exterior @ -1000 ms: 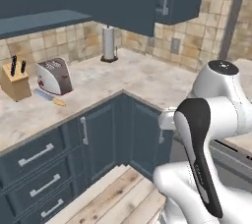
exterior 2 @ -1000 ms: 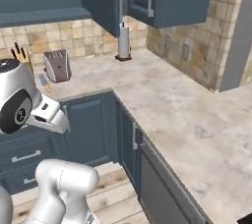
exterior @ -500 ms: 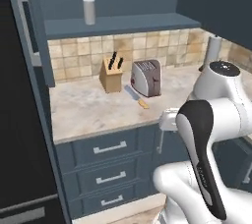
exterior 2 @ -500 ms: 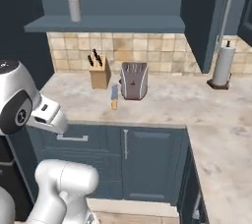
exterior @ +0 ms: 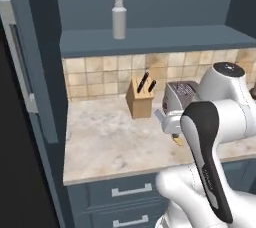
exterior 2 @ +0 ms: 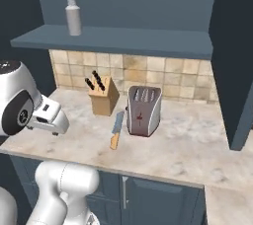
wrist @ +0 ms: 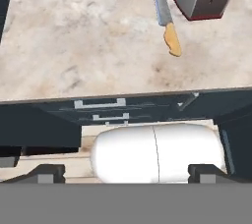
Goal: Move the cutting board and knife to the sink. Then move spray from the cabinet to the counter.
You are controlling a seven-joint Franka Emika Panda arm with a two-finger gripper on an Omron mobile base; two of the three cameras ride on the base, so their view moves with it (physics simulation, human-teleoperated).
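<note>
— Where is the spray?

— The spray (exterior 2: 73, 8) stands upright on the cabinet (exterior 2: 118, 41) shelf ledge, above the knife block (exterior 2: 103, 95).

— And the knife?

— The knife (exterior 2: 116, 129) lies flat on the counter (exterior 2: 188, 145), just beside the toaster (exterior 2: 144, 110), its orange handle toward the counter's front edge.

— Your gripper?

— My gripper (wrist: 126, 171) has its fingers spread wide and holds nothing. It hangs in front of the counter edge, above the drawers (wrist: 106, 110).
</note>
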